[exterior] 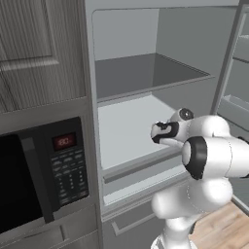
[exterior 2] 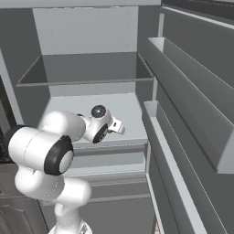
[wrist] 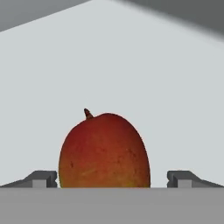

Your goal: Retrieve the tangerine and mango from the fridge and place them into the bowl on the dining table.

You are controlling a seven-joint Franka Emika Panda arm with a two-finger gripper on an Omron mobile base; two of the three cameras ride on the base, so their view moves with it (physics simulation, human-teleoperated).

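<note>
- Hand view: mango (wrist: 104, 151) sits straight ahead on pale fridge shelf, stem up, centred between the 2 fingers (wrist: 43, 179).
- Fingers wide apart, 1 each side of mango, not touching it; nothing held.
- Left base view: gripper (exterior: 156, 132) reaches into open fridge (exterior: 127, 73) over the lower shelf (exterior: 121, 131); microwave (exterior: 39, 175) to the left.
- Right base view: gripper (exterior 2: 119, 128) low over the same shelf, door racks (exterior 2: 183, 137) on the right.
- Progress: well along; mango not yet grasped.
- Left to do: close on mango, carry it to the bowl.
</note>
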